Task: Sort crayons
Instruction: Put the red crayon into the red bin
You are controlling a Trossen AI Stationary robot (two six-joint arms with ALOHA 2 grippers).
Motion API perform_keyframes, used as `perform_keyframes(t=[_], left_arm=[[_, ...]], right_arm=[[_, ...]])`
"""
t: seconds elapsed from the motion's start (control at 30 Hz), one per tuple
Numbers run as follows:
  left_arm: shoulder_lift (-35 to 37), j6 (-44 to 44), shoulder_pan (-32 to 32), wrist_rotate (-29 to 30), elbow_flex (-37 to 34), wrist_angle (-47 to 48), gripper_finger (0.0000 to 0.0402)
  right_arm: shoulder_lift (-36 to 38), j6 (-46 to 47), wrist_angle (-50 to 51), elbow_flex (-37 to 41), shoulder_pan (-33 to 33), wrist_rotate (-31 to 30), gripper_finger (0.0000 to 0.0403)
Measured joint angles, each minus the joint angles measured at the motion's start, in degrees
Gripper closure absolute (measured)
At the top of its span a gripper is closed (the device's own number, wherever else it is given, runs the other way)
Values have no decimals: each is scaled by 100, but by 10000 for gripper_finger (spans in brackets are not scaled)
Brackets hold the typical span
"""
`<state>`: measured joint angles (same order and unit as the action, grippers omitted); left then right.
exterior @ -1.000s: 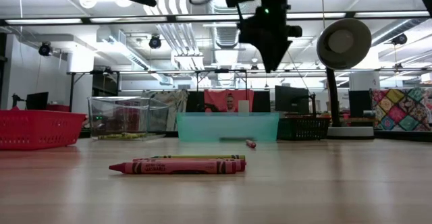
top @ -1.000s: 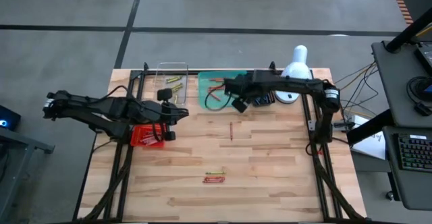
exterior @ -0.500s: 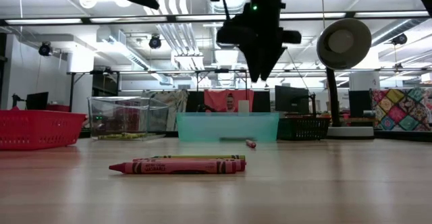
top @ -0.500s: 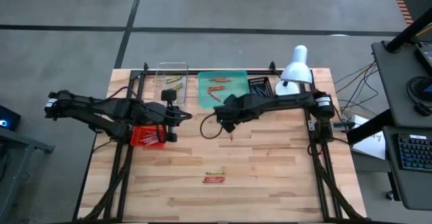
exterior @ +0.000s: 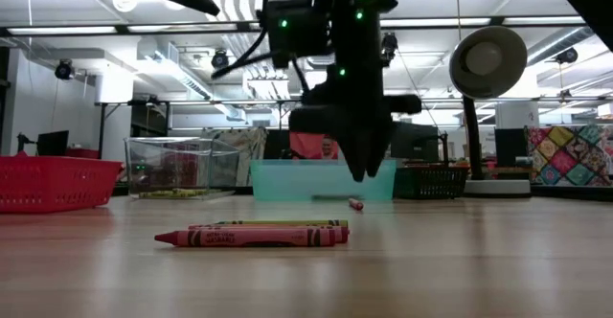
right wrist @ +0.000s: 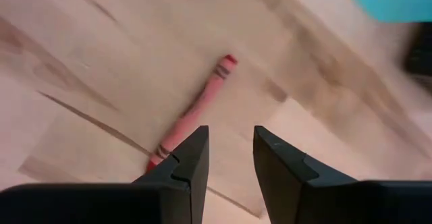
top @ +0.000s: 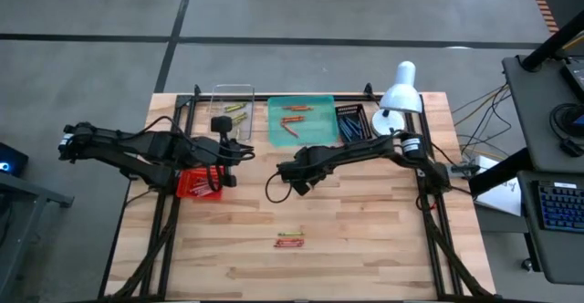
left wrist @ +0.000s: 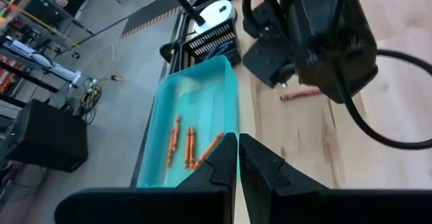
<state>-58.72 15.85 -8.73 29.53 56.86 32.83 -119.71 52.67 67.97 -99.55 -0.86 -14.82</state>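
A lone red crayon (right wrist: 197,108) lies flat on the wooden table (top: 365,221), also seen in the low view (exterior: 355,203). My right gripper (right wrist: 229,153) hangs just above it, pointing steeply down, open, with nothing between its fingers; in the high view (top: 297,173) the arm hides the crayon. Three crayons, two red and one yellow-green (top: 290,240), lie side by side nearer the front edge. My left gripper (top: 246,154) waits shut, raised over the table's left part beside the red basket (top: 199,184).
Along the far edge stand a clear box (top: 233,111) with yellow-green crayons, a teal tray (top: 315,111) with orange crayons (left wrist: 189,143), a black basket (top: 351,120) with blue ones, and a white lamp (top: 400,88). Bare wood lies toward the front.
My right gripper has swung from above the teal tray toward the table's near edge and left, and has come down to just over the lone red crayon, its wrist rolling on the way. The crayons have not moved.
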Motion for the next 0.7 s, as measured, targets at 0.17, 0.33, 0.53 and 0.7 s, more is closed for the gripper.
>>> perform_keyframes(t=[0.17, 0.33, 0.53, 0.7], left_arm=[[33, -2, 0, 3, 0, 80, 402], [37, -28, 0, 3, 0, 82, 402], [37, -105, 0, 3, 0, 84, 402], [37, -232, 0, 1, 0, 85, 402]], right_arm=[[-257, -51, -204, 4, 0, 132, 299], [-358, -90, -301, 4, 0, 178, 299], [-375, -120, -503, 4, 1, 177, 312], [-395, -209, -601, 17, 52, 134, 328]])
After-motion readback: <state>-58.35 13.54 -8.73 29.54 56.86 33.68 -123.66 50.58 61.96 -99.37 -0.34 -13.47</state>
